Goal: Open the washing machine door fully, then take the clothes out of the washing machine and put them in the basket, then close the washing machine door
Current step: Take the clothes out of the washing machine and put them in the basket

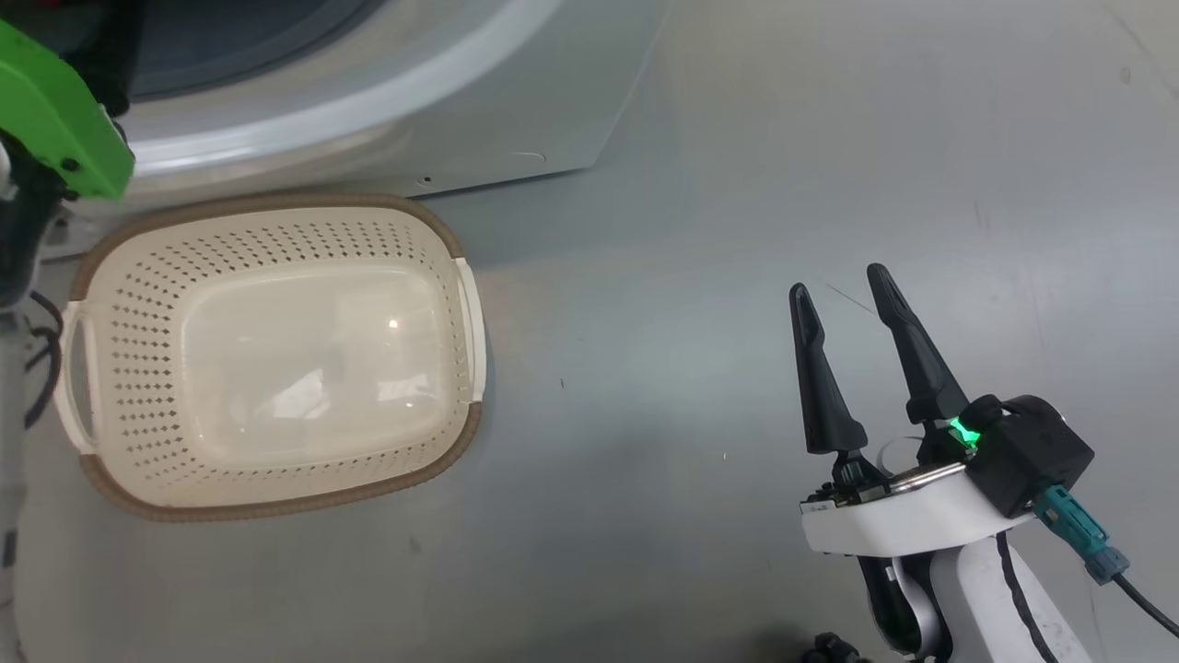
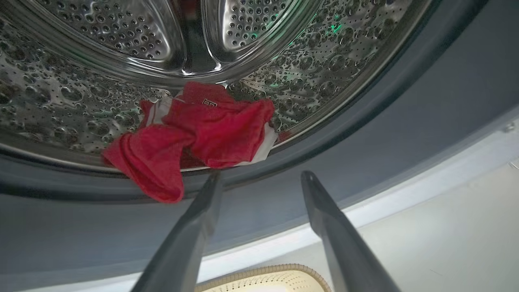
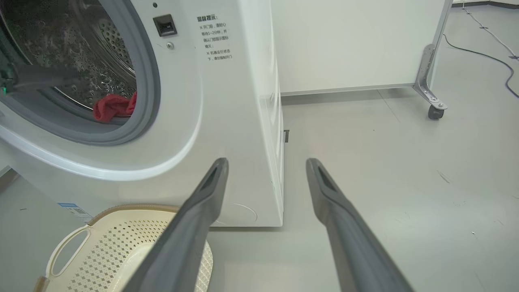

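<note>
The red clothes (image 2: 202,134) lie bunched at the front lip of the washing machine's steel drum (image 2: 81,101), one fold hanging onto the grey seal (image 2: 405,134). My left gripper (image 2: 262,174) is open just in front of them, its left fingertip close to the fabric, holding nothing. In the right wrist view the clothes (image 3: 113,107) show inside the washing machine (image 3: 227,121). The cream basket (image 1: 276,204) stands empty on the floor before the machine. My right gripper (image 1: 836,281) hangs open over bare floor to the basket's right. The washing machine door is out of view.
A white partition on a caster (image 3: 436,109) stands behind the machine, with a cable (image 3: 486,52) across the floor beyond it. Dark cables (image 1: 41,368) hang left of the basket. Grey floor stretches to the machine's right.
</note>
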Available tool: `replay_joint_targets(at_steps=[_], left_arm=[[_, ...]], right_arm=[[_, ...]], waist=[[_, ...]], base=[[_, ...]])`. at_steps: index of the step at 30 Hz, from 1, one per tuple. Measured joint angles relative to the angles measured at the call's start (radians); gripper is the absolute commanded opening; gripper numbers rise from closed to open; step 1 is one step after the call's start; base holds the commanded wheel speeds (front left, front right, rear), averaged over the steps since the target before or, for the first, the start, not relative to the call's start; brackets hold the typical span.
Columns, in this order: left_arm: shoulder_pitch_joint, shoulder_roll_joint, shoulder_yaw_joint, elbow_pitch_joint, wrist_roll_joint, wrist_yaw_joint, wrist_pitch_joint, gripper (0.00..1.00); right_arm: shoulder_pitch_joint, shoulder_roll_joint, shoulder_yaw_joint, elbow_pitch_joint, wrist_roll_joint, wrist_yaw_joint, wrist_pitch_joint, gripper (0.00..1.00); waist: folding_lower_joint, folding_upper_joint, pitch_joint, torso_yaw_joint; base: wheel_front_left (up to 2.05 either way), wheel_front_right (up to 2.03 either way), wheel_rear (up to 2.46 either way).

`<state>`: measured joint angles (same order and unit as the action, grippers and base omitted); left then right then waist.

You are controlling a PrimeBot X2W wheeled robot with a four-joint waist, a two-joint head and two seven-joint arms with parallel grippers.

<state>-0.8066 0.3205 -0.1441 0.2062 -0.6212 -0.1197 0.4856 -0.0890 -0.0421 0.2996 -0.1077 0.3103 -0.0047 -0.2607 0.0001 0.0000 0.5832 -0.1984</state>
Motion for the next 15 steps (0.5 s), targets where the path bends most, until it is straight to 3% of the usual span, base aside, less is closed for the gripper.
replay_joint_targets(at_steps=[15], left_arm=[[-0.280,0.096,0.056,0.011,-0.039,0.000,0.105,1.00]], right_arm=[[-0.126,-0.001,0.083,-0.021,0.072,-0.038,0.000,1.00]], waist=[[0.0001,0.0000,0.168,-0.103]], base=[[0.00,0.00,0.00]])
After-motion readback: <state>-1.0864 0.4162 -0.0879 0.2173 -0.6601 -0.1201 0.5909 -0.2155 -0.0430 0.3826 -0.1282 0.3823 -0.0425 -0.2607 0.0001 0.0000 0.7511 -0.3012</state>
